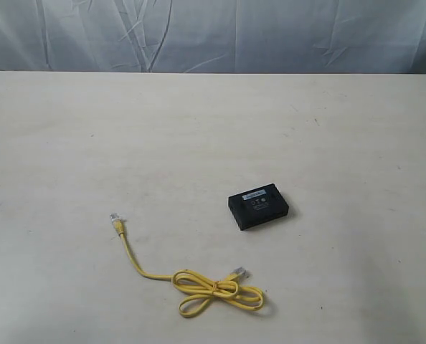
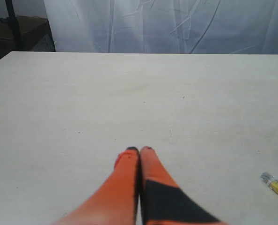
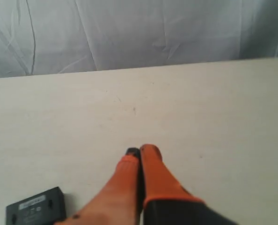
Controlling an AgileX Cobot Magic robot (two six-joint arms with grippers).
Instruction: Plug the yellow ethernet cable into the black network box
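The yellow ethernet cable [image 1: 214, 288] lies loose on the pale table [image 1: 199, 129] at the near side of the scene. Much of its length is gathered into a flat tied loop near the middle. A single strand runs from the loop away to the left and a little farther back, ending in a clear plug [image 1: 115, 217]. The second plug [image 1: 239, 271] pokes out at the far side of the loop, pointing roughly toward the black network box [image 1: 258, 205] but apart from it, so neither end is plugged in. The box sits flat just right of centre, farther back than the cable and turned at an angle to the table edge. A pale label strip and small round marks show on its top; its sides are too dark to pick out any sockets. Neither arm appears in the exterior view. In the left wrist view the left gripper [image 2: 139, 150] hangs over bare table with its orange fingers pressed together on nothing, and one plug end of the cable [image 2: 274, 183] lies well off to one side of it. In the right wrist view the right gripper [image 3: 140, 151] is likewise closed and empty, with the network box [image 3: 36, 211] resting on the table beside it, not touched. A wrinkled grey cloth backdrop [image 1: 213, 36] hangs behind the table's far edge.
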